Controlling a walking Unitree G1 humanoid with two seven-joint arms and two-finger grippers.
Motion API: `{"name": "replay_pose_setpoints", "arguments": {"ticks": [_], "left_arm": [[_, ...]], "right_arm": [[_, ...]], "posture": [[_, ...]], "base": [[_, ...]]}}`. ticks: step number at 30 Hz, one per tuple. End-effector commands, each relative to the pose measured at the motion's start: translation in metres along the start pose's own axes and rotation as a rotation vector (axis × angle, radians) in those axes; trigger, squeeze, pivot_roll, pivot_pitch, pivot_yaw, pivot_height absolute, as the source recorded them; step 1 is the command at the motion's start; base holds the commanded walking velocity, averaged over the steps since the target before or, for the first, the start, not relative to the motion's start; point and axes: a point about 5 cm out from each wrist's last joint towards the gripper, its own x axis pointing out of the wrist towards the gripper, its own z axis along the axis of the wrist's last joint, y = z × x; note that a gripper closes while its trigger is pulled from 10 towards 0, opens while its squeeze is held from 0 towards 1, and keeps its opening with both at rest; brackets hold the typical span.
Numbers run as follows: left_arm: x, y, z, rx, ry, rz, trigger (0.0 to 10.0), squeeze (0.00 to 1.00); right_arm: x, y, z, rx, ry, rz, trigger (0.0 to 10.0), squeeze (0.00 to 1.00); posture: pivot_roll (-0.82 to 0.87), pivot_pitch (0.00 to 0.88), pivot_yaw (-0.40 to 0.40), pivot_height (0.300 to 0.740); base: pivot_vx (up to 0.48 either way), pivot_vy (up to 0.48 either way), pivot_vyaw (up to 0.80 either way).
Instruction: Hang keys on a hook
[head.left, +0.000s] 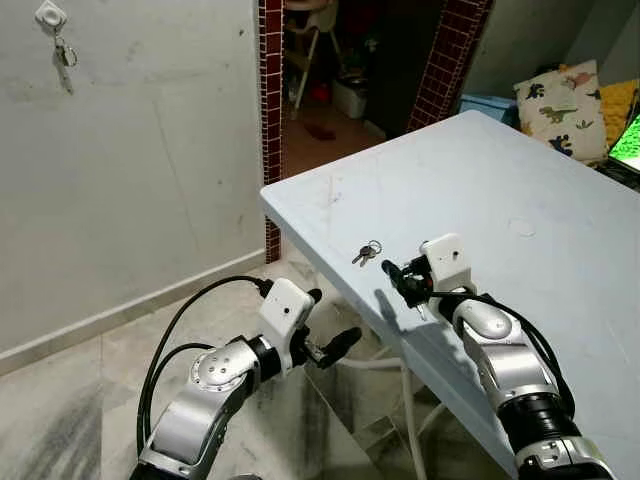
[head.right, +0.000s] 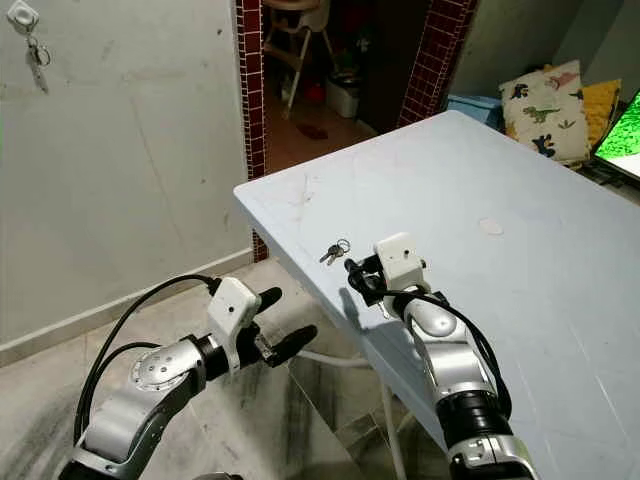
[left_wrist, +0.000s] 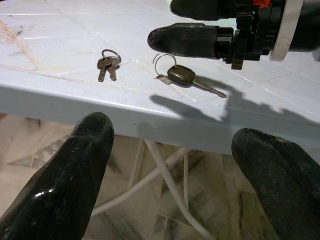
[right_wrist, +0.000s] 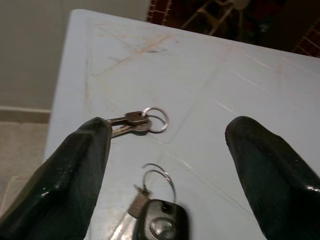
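Two key sets on pale blue table (head.left: 520, 170), near its front edge. Small pair of keys (head.left: 366, 252) on a ring, flat on the surface; in right wrist view the same pair (right_wrist: 137, 121) at 12 o'clock from the second set. Second set: car key (left_wrist: 187, 77) with black plastic head, thin wire ring and small tag, flat on the table, just beside the right gripper's fingers and directly ahead of the wrist camera (right_wrist: 161, 222). Right gripper (head.left: 400, 281) low over the table at 5 o'clock from the small pair, fingers spread wide, holding nothing, straddling the car key. Left gripper (head.left: 330, 330) slightly above table level, at 7 o'clock from the small pair, fingers spread, empty, aimed at the table edge. Wall hook (head.left: 50, 15) at far left on the grey wall, well apart from the table, already carrying another hanging key bunch (head.left: 63, 60). Handling estimate: both sets light, rigid metal, thin and flat against a smooth surface, therefore liable to slide or skid under closing fingers. Ring thin and springy, poor for a firm pinch but required free for hooking. Recommended hold: car key by its thick plastic head, or the small pair across the stacked heads, ring left hanging clear. Risk: loose keys swinging on the ring during transit.
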Motion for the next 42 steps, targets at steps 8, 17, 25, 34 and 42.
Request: {"name": "replay_pose_setpoints", "arguments": {"ticks": [8,17,25,34,42], "left_arm": [[-0.002,-0.001,0.004,0.001,-0.006,-0.02,10.0,0.0],[0.0,-0.002,0.006,-0.003,-0.01,-0.023,10.0,0.0],[0.0,-0.003,0.006,-0.007,-0.011,-0.022,10.0,0.0],[0.0,-0.003,0.007,-0.006,-0.014,-0.023,10.0,0.0],[0.001,-0.003,0.008,-0.001,-0.016,-0.026,10.0,0.0]], "right_arm": [[0.001,-0.016,-0.012,-0.046,0.059,0.05,9.1,0.0],[0.001,-0.023,-0.02,-0.014,0.083,0.047,0.0,0.0],[0.002,-0.022,-0.023,-0.001,0.089,0.052,0.0,0.0],[0.001,-0.023,-0.027,0.002,0.101,0.064,0.0,0.0],[0.001,-0.022,-0.03,0.007,0.107,0.067,0.0,0.0]], "posture": [[0.14,0.0,-0.085,0.74],[0.14,0.0,-0.083,0.74],[0.14,0.0,-0.083,0.74],[0.14,0.0,-0.082,0.74],[0.14,0.0,-0.078,0.74]], "base": [[0.0,0.0,0.0],[0.0,0.0,0.0],[0.0,0.0,0.0],[0.0,0.0,0.0],[0.0,0.0,0.0]]}}
